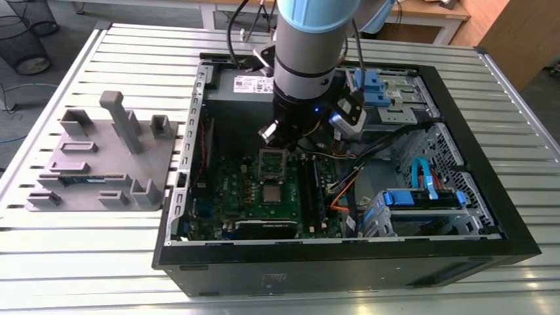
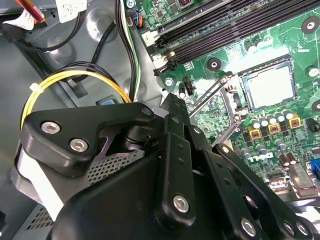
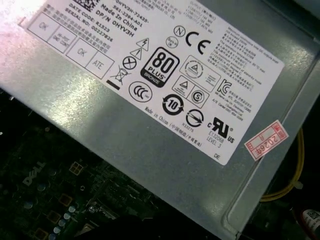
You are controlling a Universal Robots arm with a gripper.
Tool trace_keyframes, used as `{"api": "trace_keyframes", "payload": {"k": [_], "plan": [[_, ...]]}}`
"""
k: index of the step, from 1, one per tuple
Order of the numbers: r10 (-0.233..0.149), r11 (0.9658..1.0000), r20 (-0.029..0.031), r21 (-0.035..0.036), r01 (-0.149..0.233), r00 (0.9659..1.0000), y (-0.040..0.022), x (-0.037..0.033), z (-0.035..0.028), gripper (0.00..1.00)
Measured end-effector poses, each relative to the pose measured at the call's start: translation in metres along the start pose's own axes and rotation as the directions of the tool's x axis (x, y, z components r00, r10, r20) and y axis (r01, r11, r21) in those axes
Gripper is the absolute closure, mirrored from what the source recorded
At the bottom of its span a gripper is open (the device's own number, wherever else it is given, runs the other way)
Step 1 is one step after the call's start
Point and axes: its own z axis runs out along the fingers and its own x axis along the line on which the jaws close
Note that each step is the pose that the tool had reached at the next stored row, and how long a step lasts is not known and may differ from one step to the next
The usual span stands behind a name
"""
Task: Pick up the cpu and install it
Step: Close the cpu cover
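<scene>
The small, square, silver-grey cpu (image 1: pixel 274 192) lies flat in its socket near the middle of the green motherboard (image 2: pixel 240 50). The board sits inside the open black computer case (image 1: pixel 350 269) on the slatted metal bench (image 1: pixel 88 262). The black tool (image 1: pixel 278 134) hangs above the board, on the side of the grey metal power-supply box (image 3: pixel 150 165). The tool is pressed together.

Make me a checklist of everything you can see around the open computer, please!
Surface: slatted metal table carrying the open case.
Job's things: cpu lies flat in the socket on the green board; the socket's metal frame stands raised.
Clutter: grey holder tray beside the case; grey box with a white label inside it.
Grippers: gripper hangs over the board, apart from the cpu.
Cables: yellow loop; blue lead inside the case.
Surroundings: wire basket; wooden desk.
</scene>
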Motion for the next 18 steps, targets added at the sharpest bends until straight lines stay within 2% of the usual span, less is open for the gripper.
{"api": "trace_keyframes", "payload": {"k": [7,18], "plan": [[-0.013,0.9999,-0.0004,-0.0009,0.013,0.9999,0.0013,0.0007,-0.0041,0.89],[-0.017,0.9998,-0.0006,-0.0012,0.017,0.9998,0.0012,0.0013,-0.0064,0.89]]}}
